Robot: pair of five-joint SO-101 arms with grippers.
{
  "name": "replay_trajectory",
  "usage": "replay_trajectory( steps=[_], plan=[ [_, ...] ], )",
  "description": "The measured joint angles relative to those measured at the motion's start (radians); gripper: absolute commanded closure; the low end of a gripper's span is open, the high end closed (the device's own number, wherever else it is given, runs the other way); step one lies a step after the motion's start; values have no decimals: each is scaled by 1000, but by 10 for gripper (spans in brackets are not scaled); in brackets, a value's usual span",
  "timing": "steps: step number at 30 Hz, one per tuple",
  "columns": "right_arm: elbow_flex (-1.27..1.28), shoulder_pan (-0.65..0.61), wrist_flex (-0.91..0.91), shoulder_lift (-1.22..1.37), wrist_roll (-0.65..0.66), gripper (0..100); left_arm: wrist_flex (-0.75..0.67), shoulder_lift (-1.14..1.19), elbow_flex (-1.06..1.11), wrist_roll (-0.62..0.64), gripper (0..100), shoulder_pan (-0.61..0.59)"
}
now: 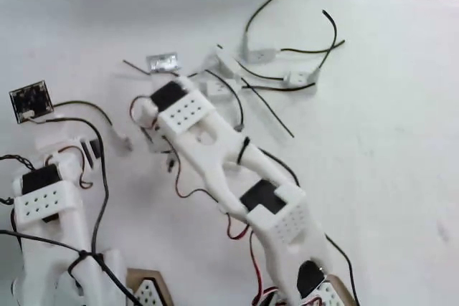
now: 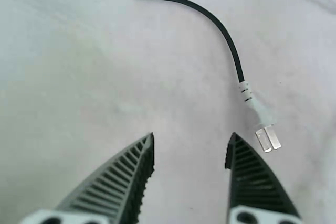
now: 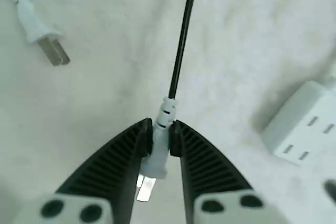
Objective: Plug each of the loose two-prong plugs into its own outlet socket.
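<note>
On table (image 1: 387,141): 2 grippers, 2 plugs by the right one, 1 by the left, 1 outlet block close by.

Right gripper (image 3: 161,129): jaws closed on gripped plug (image 3: 157,156), pinched at its body betw. both fingers, prongs pointing back toward wrist, black cord running straight out past the tips. Loose plug (image 3: 39,27) lies flat off to one side, apart from jaws. Outlet block (image 3: 299,124), white, 2 slot pairs showing, sits on the other side, near but not touching. Left gripper (image 2: 191,140): jaws wide open over bare table. Left-side plug (image 2: 257,113) lies just outside one fingertip, prongs nearest it, not touching, cord curving away. Can't tell if it's the same as loose plug. High view: white blocks (image 1: 294,77) w/ cords clustered at far side, count unclear.
</note>
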Motion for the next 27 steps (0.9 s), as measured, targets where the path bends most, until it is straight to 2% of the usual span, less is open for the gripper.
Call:
replay_trajectory(
  steps=[9,17,22,27],
  plan=[
    [0,184,155,-158,322,981,-28,0,0,0,775,0],
    [87,433,166,-222,535,981,-28,0,0,0,775,0],
    [242,537,147,-222,667,981,-28,0,0,0,775,0],
    [463,569,-11,-222,769,981,-28,0,0,0,775,0]
  ],
)
